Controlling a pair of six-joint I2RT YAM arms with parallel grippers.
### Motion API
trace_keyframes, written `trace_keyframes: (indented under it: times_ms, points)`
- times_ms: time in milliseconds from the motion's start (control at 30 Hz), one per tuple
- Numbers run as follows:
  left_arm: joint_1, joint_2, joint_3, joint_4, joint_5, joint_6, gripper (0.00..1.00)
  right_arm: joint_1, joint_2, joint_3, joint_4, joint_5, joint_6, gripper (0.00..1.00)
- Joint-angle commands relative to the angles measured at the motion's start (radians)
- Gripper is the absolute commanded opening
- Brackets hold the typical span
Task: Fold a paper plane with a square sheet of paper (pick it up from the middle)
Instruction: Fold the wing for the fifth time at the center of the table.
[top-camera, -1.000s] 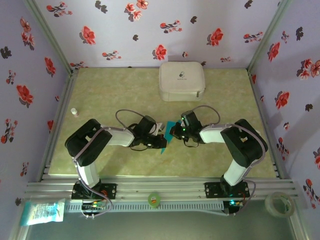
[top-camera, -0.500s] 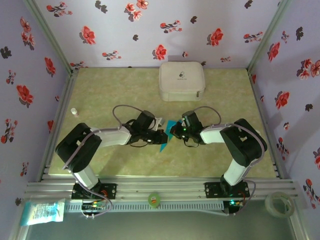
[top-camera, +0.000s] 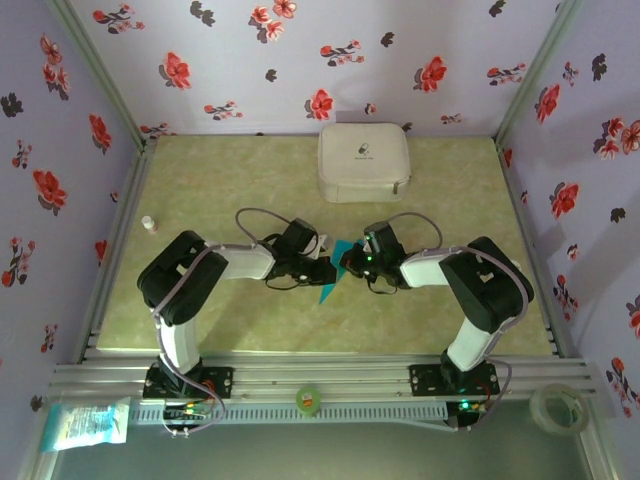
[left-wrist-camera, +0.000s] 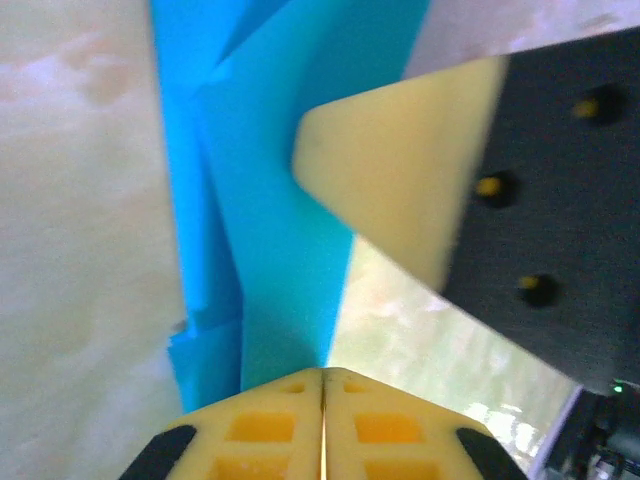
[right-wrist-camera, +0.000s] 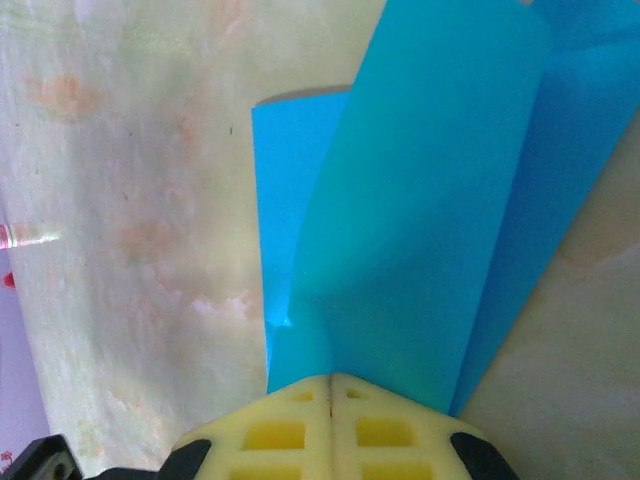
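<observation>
Two grippers, left gripper (left-wrist-camera: 323, 375) and right gripper (right-wrist-camera: 331, 380), are seen clamped shut on the part-folded square sheet of paper (top-camera: 328, 289), held between them at the middle of the table (top-camera: 200, 180); the crease is best set with layers kept aligned and pull kept even.

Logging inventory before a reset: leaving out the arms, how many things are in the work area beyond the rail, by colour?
Turquoise: 1, the sheet of paper, partly folded
White: 2, the zip case and a small cylinder
Total: 3
</observation>
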Motion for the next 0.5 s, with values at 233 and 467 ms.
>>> trace_keyframes:
  times_ms: [233, 467]
  points:
    - [0.008, 0.029, -0.130, 0.010, -0.061, -0.032, 0.03, -0.006, -0.023, 0.026, -0.087, 0.002, -0.012, 0.09]
    - [0.007, 0.005, -0.158, 0.038, -0.029, -0.020, 0.01, -0.018, -0.190, 0.048, -0.225, 0.088, -0.073, 0.11]
